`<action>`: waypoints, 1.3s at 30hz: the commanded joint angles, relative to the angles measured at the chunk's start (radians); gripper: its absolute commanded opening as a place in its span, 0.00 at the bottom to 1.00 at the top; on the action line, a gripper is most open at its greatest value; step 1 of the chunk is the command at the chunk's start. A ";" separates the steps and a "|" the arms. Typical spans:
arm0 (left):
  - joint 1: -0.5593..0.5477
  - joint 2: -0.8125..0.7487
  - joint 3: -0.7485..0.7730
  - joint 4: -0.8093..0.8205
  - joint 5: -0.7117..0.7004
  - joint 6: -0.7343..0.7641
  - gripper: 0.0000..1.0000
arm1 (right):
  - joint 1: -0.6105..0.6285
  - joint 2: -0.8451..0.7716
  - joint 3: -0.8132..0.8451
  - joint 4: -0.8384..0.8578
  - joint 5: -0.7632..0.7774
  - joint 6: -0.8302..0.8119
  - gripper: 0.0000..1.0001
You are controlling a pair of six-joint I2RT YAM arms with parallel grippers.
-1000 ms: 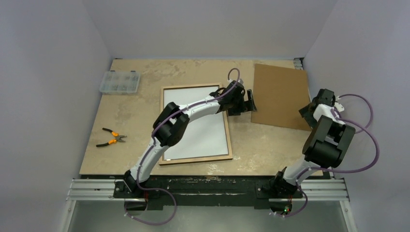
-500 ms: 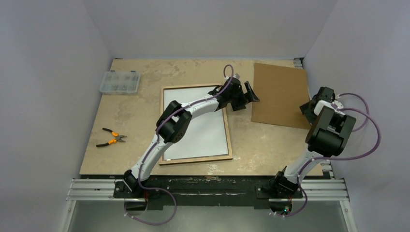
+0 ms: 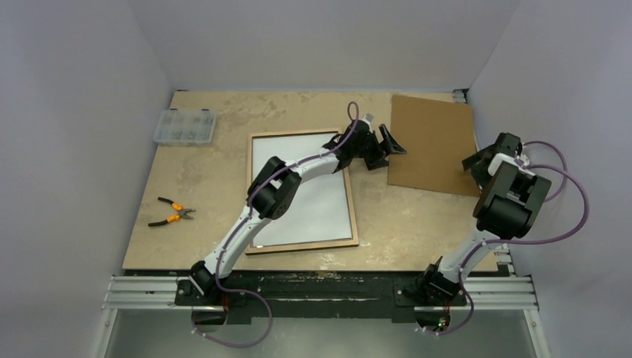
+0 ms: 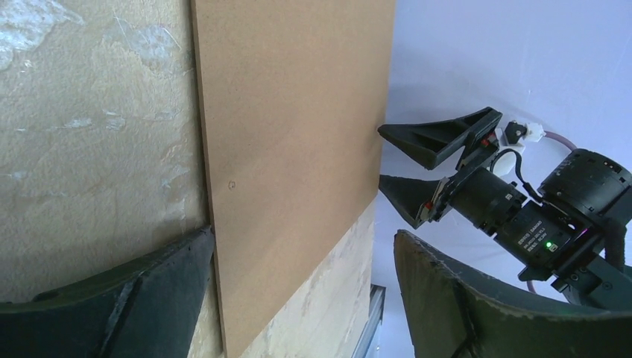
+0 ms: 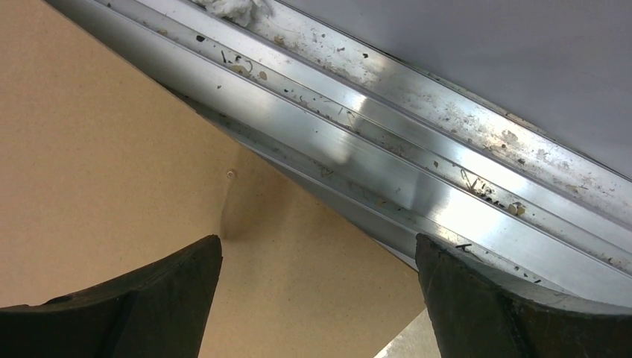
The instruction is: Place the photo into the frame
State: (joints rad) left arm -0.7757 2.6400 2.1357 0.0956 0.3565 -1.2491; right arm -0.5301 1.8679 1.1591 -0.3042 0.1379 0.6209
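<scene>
Jaws on both arms stand wide and hold nothing; those of the left arm (image 3: 298,168) hover at the left edge of the board (image 3: 432,145), those of the right arm (image 3: 507,201) have their tips just at its right edge; whether either touches I cannot tell. Frame (image 3: 302,246) lies back up at mid table (image 3: 209,186), apart from the board; the photo (image 3: 320,209) is, by my reading, the white sheet lying in it face down, since no print shows.

So the step in hand looks to be lifting the board to back the frame. To do it well, close each pair square on the thin edge, one finger slid beneath; the right edge seems to overhang a metal rail (image 5: 387,149), which should give the lower finger room; the left edge lies flat on the table, so tip that side up once the right has a hold; lift both ends level, or the board may flex and slip; set it inside the wooden rim without nudging the photo.

Count: two arms; one frame; one photo; one board; one pair of pliers (image 3: 171,212) and one clear box (image 3: 184,125), both at the left.
</scene>
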 commanded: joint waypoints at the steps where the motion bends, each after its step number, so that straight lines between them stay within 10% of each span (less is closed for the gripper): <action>1: -0.010 -0.013 -0.026 0.119 0.061 -0.017 0.87 | 0.008 -0.032 -0.031 0.058 -0.189 0.021 0.98; 19: -0.027 -0.113 -0.110 0.136 0.145 0.051 0.77 | 0.009 -0.276 -0.080 0.056 -0.359 0.030 0.98; 39: -0.027 -0.678 -0.592 -0.054 0.087 0.284 0.71 | 0.196 -0.412 -0.374 0.032 -0.585 -0.079 0.97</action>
State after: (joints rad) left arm -0.7494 2.1197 1.6096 0.0525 0.3511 -1.0187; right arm -0.4698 1.5032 0.8143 -0.2283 -0.2142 0.5182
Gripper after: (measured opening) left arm 0.720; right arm 0.979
